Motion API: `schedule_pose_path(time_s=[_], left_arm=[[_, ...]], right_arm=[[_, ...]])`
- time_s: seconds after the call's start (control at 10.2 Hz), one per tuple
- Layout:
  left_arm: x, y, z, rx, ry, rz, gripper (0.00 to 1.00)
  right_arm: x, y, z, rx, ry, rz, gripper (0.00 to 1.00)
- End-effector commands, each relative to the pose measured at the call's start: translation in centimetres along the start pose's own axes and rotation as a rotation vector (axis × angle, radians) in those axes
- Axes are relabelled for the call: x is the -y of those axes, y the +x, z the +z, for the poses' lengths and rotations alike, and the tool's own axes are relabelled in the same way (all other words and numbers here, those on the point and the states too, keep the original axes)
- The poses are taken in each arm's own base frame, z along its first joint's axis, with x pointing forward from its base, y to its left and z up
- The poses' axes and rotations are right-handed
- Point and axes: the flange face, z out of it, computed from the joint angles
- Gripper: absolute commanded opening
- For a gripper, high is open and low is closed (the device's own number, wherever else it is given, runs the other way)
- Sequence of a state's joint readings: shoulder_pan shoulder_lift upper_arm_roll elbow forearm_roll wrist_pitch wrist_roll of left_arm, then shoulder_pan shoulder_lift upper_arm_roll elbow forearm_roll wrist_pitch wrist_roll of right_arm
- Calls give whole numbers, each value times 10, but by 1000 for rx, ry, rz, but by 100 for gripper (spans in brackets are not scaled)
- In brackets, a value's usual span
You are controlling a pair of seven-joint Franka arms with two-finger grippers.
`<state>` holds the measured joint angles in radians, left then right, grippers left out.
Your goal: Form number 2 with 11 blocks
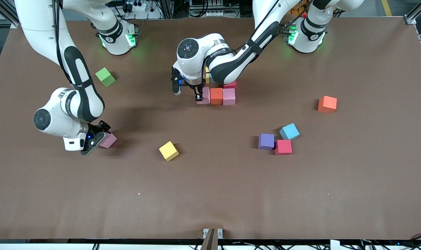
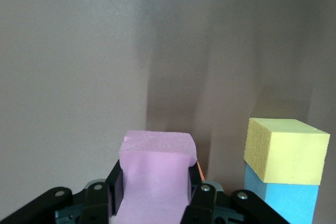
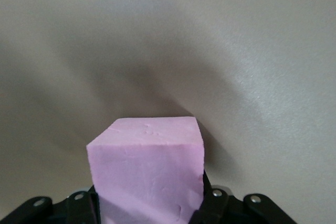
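Near the middle of the brown table [image 1: 210, 194], toward the robots' edge: a cluster of small matte foam cubes forms the started number 2 [image 1: 219, 92].
Front row of the cluster: 2 cubes side by side and touching, an orange cube [image 1: 216, 96] and a pink cube [image 1: 229, 96].
Row above it: a red cube [image 1: 230, 84] touches the pink cube; a yellow cube [image 1: 207, 75] and a light blue cube [image 2: 281, 203] are mostly hidden by the left arm, and the left wrist view shows the yellow one against the blue one.
Left gripper [image 1: 198, 98]: in the air near the front row, fingers clenched on a pink cube [image 2: 155, 177].
Right gripper [image 1: 98, 139]: low over the right arm's end of the table, fingers grasping a pale purple-pink cube [image 1: 108, 140], which the right wrist view shows between the pads [image 3: 146, 174].
Loose green cube [image 1: 105, 76]: toward the right arm's base, well apart from the rest.
Loose yellow cube [image 1: 168, 150]: alone, nearer the front camera than the cluster.
Group toward the left arm's end: a purple cube [image 1: 266, 141], a red cube [image 1: 283, 147] and a light blue cube [image 1: 289, 131] sit close together.
Single orange-red cube [image 1: 327, 104]: alone, closer still to that end.
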<state>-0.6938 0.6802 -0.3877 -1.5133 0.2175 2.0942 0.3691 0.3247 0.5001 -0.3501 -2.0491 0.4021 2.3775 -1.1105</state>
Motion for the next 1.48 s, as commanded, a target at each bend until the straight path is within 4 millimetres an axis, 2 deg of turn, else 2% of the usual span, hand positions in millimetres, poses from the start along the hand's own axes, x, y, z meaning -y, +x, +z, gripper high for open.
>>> schedule_pose_path(time_s=[0.0, 0.98, 1.38], left_arm=[[-5, 8, 4, -34, -14, 11, 13], [-17, 7, 35, 0, -37, 20, 12], [-18, 7, 50, 5, -37, 29, 11]], right_arm=[[-7, 5, -20, -38, 5, -53, 18], [-12, 9, -30, -42, 19, -74, 19], [-9, 12, -30, -43, 22, -29, 19]])
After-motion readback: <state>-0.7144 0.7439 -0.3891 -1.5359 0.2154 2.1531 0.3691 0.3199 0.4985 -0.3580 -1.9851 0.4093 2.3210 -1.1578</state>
